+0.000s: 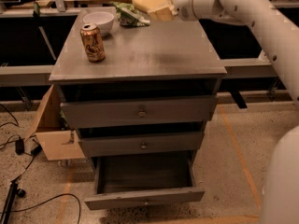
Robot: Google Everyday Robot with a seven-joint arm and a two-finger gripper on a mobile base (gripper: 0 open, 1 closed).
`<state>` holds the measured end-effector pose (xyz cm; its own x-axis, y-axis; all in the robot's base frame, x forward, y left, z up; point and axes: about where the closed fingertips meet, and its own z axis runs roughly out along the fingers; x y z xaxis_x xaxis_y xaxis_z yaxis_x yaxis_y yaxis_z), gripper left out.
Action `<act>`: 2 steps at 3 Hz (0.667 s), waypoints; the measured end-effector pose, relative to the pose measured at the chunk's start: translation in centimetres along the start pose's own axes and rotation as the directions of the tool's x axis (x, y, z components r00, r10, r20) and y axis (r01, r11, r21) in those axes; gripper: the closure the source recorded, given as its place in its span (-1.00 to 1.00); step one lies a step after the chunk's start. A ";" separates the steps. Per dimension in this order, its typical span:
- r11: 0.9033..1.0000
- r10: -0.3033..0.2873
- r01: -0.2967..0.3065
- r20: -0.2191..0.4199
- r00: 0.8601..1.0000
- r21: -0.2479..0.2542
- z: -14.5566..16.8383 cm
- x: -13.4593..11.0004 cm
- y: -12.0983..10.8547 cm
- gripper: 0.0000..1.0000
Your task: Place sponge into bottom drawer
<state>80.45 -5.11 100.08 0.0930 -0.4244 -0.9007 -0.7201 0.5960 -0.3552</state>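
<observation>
The pale yellow foam sponge (145,0) looks soft, porous and matt, and is held in the claw (164,10) above the rear of the grey surface (154,55), which has a dull, faintly brushed finish. The grey bottom drawer (145,199) front is equally matt. The gold drinks can (92,42) is glossy metal. The white round bowl (98,20) is smooth and shiny. The white arm shell (261,17) is smooth plastic.

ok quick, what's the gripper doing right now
gripper: holding the sponge in the air above the far edge of the cabinet top.
</observation>
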 end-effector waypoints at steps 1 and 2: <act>0.999 -0.009 0.007 0.035 0.999 0.035 -0.8 -3.2 -0.1 0.19; 0.996 0.044 -0.046 0.028 0.999 0.075 -1.6 -3.6 -0.7 -0.28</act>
<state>79.45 -5.10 103.97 0.0808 -0.3783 -0.9222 -0.6703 0.6641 -0.3312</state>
